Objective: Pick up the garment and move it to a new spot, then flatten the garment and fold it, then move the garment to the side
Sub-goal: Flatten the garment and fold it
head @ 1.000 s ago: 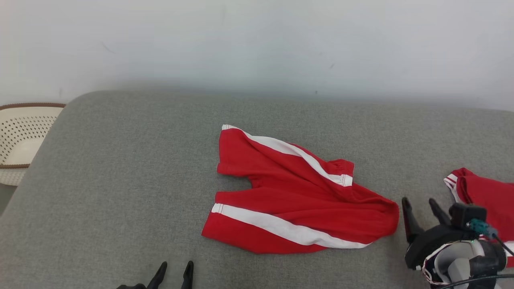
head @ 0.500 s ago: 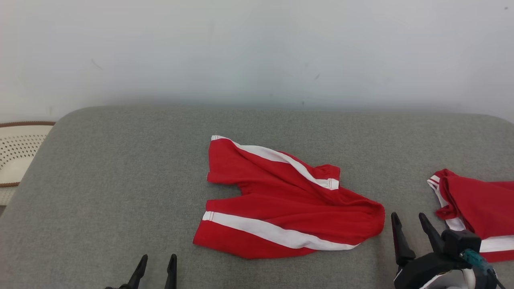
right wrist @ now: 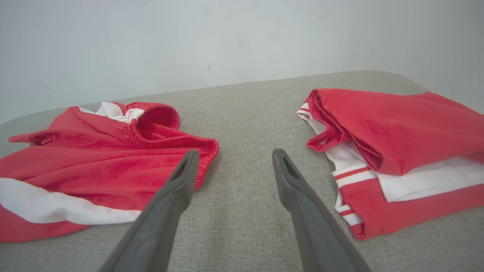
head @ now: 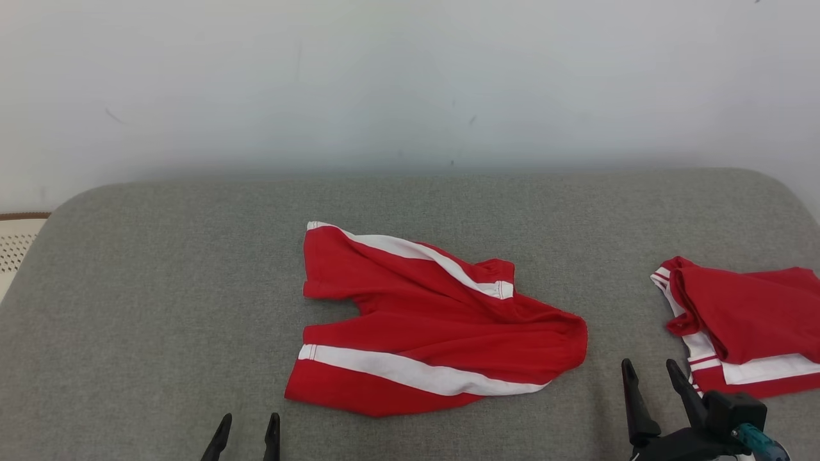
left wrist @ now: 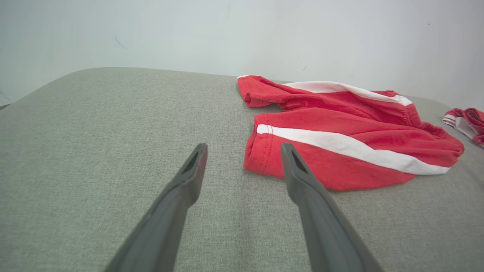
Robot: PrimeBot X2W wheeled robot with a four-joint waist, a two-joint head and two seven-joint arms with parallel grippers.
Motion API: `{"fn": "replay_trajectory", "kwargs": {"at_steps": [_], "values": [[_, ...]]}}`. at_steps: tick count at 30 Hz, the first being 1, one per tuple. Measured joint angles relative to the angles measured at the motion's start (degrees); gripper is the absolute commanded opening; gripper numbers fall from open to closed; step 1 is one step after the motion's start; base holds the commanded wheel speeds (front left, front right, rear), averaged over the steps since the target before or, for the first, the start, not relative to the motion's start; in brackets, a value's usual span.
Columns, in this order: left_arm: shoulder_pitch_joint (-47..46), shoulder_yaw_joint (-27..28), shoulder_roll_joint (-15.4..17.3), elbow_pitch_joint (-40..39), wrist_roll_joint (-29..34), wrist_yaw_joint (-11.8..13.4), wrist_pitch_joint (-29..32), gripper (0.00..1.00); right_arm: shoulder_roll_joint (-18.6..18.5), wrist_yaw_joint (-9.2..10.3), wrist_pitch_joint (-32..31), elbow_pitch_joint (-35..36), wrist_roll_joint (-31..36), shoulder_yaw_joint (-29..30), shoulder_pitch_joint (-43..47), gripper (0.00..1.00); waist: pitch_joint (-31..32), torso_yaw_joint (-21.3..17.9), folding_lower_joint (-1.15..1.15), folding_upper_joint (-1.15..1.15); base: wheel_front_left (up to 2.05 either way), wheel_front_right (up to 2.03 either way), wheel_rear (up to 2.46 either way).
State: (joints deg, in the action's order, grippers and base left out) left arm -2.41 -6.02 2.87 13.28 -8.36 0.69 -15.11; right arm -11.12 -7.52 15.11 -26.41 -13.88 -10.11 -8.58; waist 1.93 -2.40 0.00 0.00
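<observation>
A pair of red shorts [head: 442, 326] with white side stripes lies rumpled and not yet flattened near the middle of a grey padded surface [head: 160, 288]. Its long axis runs side to side across the robot's front. The elastic waistband [right wrist: 177, 141] points to the robot's right and the two leg hems [left wrist: 264, 151] point left.

The right gripper [head: 649, 365] hovers just off the waistband end, jaws spread and holding nothing. The left gripper [head: 250, 417] hovers just beside the nearer leg hem, also spread and empty. Each arm seems about equally near its own end, so a two-handed lift looks possible.

To the left and behind the shorts there is wide bare cushion, reaching a rounded edge with a pale perforated basket [head: 16, 246] beyond it. To the right, room is tighter: a folded red-and-white garment [head: 743, 320] lies near the right gripper. A plain pale wall [head: 410, 77] stands behind the far edge.
</observation>
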Motion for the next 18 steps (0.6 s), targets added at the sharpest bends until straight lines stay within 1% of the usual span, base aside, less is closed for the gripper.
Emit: {"fn": "replay_trajectory", "kwargs": {"at_steps": [9,13,16,18], "values": [[0.0,-0.1,0.0,-0.1,0.5,0.2,0.0,1.0,0.8,0.0,0.0,1.5,1.1,0.0,1.0,1.0,-0.4,-0.4,0.0,0.0,0.0,0.0,0.0],[-1.8,-1.2,0.0,1.4,0.2,-1.8,0.0,1.0,0.8,0.0,0.0,1.5,1.0,-0.8,1.0,1.0,-1.2,-0.3,0.0,0.0,0.0,0.0,0.0],[-5.0,-1.5,0.0,3.6,-0.4,-3.9,0.0,1.0,0.7,0.0,0.0,1.6,0.8,-1.7,0.6,1.0,-2.3,-0.3,0.0,0.0,0.0,0.0,0.0],[-7.3,-1.3,0.0,5.9,-1.4,-4.7,0.0,1.0,0.7,0.0,0.0,1.7,0.7,-2.4,0.0,1.0,-3.2,-0.5,0.01,0.0,0.0,0.0,0.0]]}}
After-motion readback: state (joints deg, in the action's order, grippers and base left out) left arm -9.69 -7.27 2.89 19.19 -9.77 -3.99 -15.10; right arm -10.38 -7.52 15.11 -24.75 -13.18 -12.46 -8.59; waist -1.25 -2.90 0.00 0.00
